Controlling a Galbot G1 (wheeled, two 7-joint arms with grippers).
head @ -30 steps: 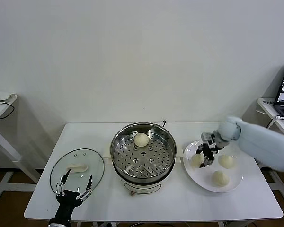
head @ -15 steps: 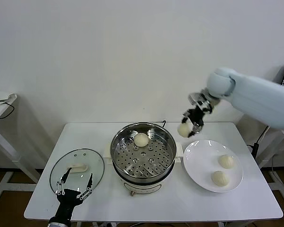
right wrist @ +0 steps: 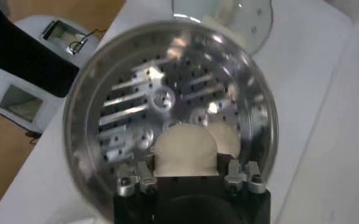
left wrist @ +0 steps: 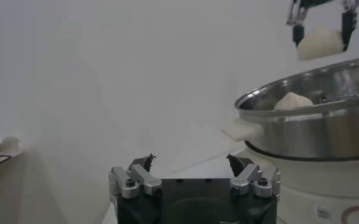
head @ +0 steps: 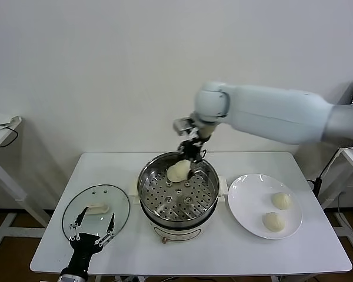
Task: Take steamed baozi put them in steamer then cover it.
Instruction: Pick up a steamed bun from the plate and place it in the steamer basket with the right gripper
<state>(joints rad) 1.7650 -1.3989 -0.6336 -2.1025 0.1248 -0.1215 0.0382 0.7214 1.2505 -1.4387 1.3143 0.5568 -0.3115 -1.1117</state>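
Cream-white baozi (head: 178, 171) in right gripper (head: 189, 154) above steamer (head: 177, 194); left gripper (head: 92, 236) wide.

Head view looks forward and down over the whole surface (head: 223, 247); left wrist view looks level and low from the surface edge; right wrist view looks straight down, close; all share the steamer (head: 177, 194) (left wrist: 313, 122) (right wrist: 167, 109).

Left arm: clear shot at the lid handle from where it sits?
Probably yes. The left gripper is open at the near table edge, right beside the cover, and nothing lies over its handle. The right gripper is busy holding a baozi over the steamer, well clear.
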